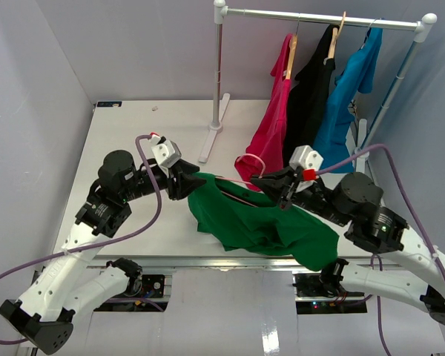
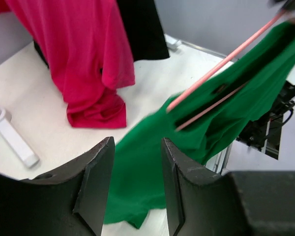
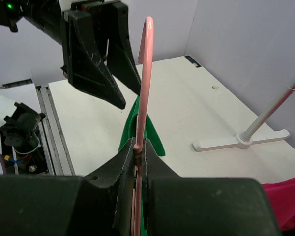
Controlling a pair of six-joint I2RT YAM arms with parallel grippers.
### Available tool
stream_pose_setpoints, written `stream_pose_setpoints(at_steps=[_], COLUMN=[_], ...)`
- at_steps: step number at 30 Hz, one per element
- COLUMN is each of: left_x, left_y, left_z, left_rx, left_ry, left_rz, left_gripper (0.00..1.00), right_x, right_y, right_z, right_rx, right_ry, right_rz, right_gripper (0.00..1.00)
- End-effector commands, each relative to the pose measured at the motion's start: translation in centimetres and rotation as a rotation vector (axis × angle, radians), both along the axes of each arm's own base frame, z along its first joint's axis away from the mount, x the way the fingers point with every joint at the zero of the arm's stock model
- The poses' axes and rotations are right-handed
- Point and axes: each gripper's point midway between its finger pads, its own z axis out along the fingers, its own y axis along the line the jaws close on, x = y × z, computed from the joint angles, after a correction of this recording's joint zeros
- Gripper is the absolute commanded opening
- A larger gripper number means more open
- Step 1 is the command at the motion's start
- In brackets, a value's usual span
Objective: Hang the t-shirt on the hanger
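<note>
The green t-shirt (image 1: 259, 219) hangs bunched from the pale pink wire hanger (image 1: 233, 180), whose arm runs inside the collar; its lower part hangs in the air above the front of the table. My right gripper (image 1: 276, 184) is shut on the hanger's neck (image 3: 139, 147), and the hook (image 3: 147, 59) stands up in front of it. My left gripper (image 1: 195, 181) is open at the shirt's left end. In the left wrist view its fingers (image 2: 101, 172) stand apart with the green cloth (image 2: 137, 187) below and beyond them and the hanger rod (image 2: 221, 66) at the upper right.
A garment rack (image 1: 319, 16) at the back right holds a magenta-red shirt (image 1: 274, 126), a black garment (image 1: 311, 96) and a turquoise shirt (image 1: 345, 96). Its white foot (image 1: 211, 137) lies on the table behind the arms. The table's front edge (image 1: 170, 259) is close below the shirt.
</note>
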Motion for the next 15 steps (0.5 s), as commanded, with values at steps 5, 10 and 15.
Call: stream_pose_setpoints(at_steps=[5, 10, 15], left_x=[-0.1, 0.7, 1.3], left_y=[-0.6, 0.9, 2.8], left_z=[0.1, 0.2, 0.0], left_rx=[0.024, 0.055, 0.142], left_ry=[-0.022, -0.037, -0.011], left_rz=[-0.060, 0.047, 0.146], left_gripper=[0.52, 0.52, 0.53], right_x=[0.0, 1.0, 1.2], right_y=[4.8, 6.3, 6.6], right_z=[2.9, 2.7, 2.3], right_rx=[0.070, 0.099, 0.151], right_ry=[-0.130, -0.112, -0.077], right_rz=[0.145, 0.237, 0.374], right_gripper=[0.08, 0.08, 0.08])
